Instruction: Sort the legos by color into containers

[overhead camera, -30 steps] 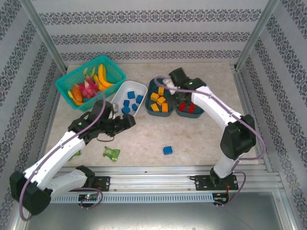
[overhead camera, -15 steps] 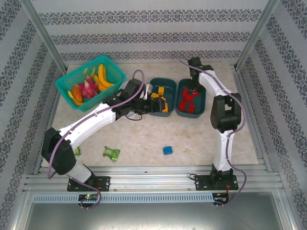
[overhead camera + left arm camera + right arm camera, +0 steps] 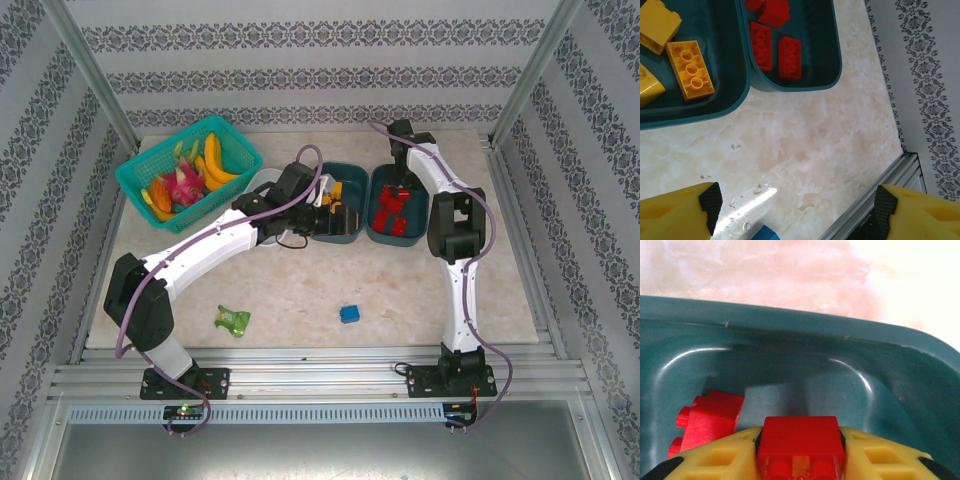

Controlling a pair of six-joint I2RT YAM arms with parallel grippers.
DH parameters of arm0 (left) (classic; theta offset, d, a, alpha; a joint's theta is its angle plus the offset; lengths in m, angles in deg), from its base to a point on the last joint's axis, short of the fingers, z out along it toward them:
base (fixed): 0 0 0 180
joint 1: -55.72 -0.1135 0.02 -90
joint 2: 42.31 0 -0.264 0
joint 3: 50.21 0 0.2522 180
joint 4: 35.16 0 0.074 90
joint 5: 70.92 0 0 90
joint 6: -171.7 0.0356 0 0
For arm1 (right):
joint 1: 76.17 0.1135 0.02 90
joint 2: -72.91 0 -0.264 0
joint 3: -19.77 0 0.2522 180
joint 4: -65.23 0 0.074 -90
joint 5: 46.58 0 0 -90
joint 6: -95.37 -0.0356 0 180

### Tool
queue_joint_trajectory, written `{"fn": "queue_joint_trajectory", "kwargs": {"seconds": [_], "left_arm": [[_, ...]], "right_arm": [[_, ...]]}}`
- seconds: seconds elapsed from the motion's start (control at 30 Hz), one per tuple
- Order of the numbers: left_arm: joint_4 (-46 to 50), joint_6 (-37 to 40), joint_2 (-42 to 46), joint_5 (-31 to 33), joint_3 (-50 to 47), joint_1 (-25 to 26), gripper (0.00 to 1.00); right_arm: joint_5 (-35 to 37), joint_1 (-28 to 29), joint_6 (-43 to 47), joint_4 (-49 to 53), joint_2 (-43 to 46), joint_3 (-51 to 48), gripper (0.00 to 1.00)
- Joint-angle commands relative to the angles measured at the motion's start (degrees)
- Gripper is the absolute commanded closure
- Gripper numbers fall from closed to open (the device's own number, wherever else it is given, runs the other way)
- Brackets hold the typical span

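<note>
Fingers of the right gripper [image 3: 800,460] clasp a red brick [image 3: 799,437] low inside the right teal tub [image 3: 790,325], beside another red brick [image 3: 707,415]. The left gripper [image 3: 797,210] gapes empty above the table [image 3: 805,145], just in front of the middle teal tub [image 3: 715,107] with its yellow bricks [image 3: 690,67]. One blue brick [image 3: 349,314] lies alone on the table, nearer the arm bases.

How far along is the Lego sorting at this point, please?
Done: red bricks sit in the right teal tub, yellow bricks in the middle teal tub. In hand: the right gripper holds another red brick over that tub. Left: one blue brick lies loose on the table; the left gripper is open.
</note>
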Motion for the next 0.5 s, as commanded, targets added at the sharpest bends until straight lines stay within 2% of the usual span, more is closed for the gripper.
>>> {"fn": "queue_joint_trajectory", "kwargs": {"seconds": [0.0,0.13,0.27,0.47], "left_arm": [[1.8,1.7,0.1,0.4,1.3,1.1,0.18],[3.8,2.9,0.6,1.0,1.2,1.5,0.18],[8.7,6.7,0.8,1.3,1.3,2.7,0.17],[14.7,16.5,0.4,3.3,-1.1,8.0,0.16]], "right_arm": [[0.5,-0.6,0.4,2.2,-0.5,2.9,0.49],[-0.3,-0.2,0.5,1.9,3.2,3.3,0.40],[-2.2,0.5,-0.4,1.2,10.6,1.8,0.39],[-9.7,2.8,-9.2,-3.0,31.4,-15.6,0.39]]}}
